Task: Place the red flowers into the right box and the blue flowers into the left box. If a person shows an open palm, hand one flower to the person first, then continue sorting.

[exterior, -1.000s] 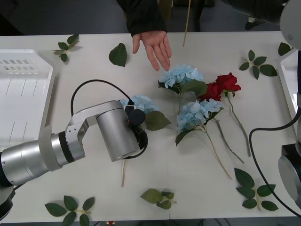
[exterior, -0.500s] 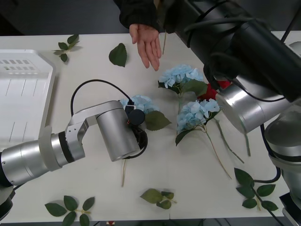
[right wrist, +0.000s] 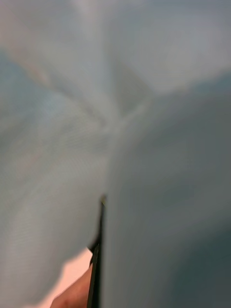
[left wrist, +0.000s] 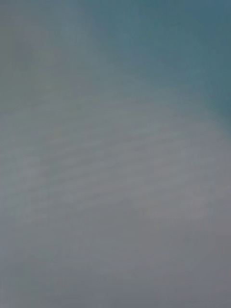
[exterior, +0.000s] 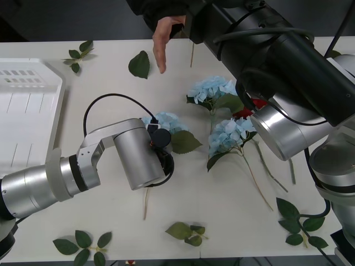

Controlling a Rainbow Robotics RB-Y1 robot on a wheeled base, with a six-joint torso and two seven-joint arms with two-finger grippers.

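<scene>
So the right arm (exterior: 277, 66) is stretched way across the table toward the person's hand (exterior: 162, 41) at the far edge, which looks like the hand-over step. A thin stem (exterior: 192, 54) hangs just below its far end, right beside the hand, so I'd guess it's carrying a flower, but the gripper itself is hidden and I can't tell how its fingers stand. The left arm (exterior: 133, 152) sits low over one blue hydrangea (exterior: 168, 119), its wrist covering the fingers, so no call there either. Two more blue flowers (exterior: 213, 88) lie under the right arm's elbow, a red rose (exterior: 243, 112) peeking out beside them. The left box (exterior: 33, 116) waits just beyond the left arm.
</scene>
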